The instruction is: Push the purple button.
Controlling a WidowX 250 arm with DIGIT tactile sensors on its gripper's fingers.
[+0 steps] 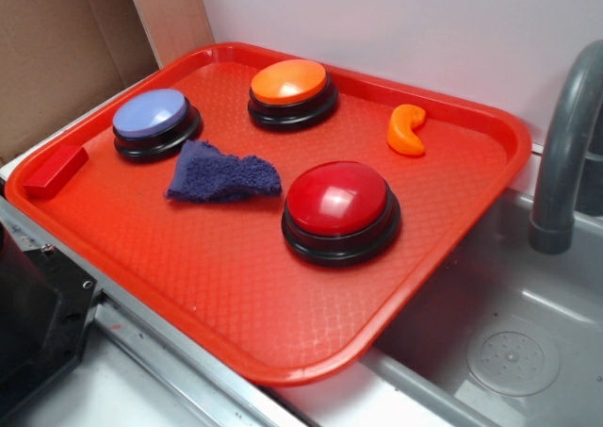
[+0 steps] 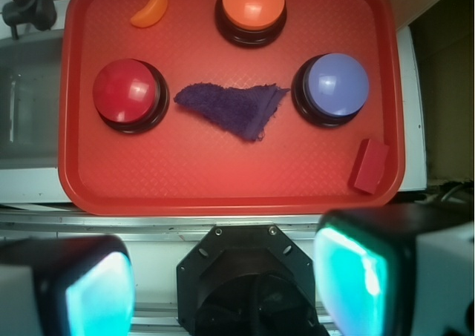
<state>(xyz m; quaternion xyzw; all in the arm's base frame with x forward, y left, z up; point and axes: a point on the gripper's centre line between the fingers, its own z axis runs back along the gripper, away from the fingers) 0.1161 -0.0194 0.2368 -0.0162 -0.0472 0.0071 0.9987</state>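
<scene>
Hand [image 2: 226,277] was spread wide, empty, touching nothing; hovered high, pointing down, well apart from round lavender-topped, black-based purple button [image 2: 338,84].

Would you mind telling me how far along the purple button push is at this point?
Nothing looks done yet. The purple button sits untouched on the red tray, beside the purple cloth. In the wrist view, the gripper hangs open, off the tray's edge, holding nothing. The approach, descent and press all remain.

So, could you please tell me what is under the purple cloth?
Only the red tray shows around the purple cloth; whatever lies beneath it is covered, so I cannot tell.
</scene>
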